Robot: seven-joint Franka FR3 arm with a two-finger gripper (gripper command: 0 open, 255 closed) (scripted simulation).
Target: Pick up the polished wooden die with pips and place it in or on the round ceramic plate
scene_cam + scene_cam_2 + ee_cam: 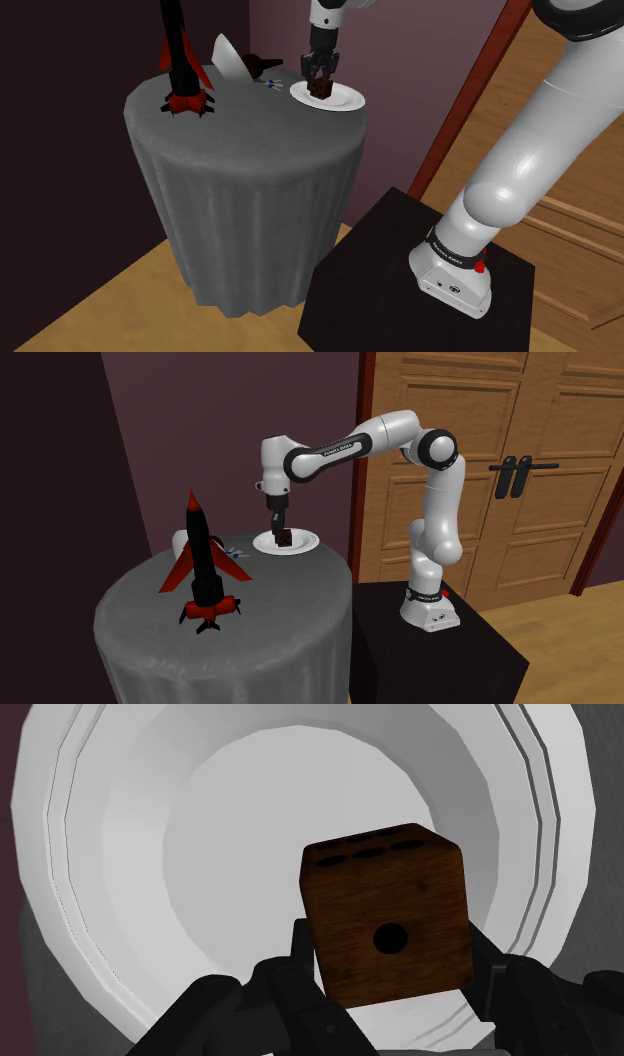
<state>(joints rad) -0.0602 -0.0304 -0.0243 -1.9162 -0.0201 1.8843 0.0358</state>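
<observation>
Insp. note: my tool is clamped on the die, fingers on two opp. side faces. The die sits low over the middle of the plate, near the worktop rim. Can't tell if the die touches the plate.

Judgement: the die is small, stiff and light. Its polished faces are prob. slick, so a flat-face grip at mid-height suits it, and corners would slip. The plate looks brittle, so release low. The rocket is well apart.

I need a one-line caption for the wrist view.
Black tool grips brown wooden die with dark pips over round white plate.
</observation>
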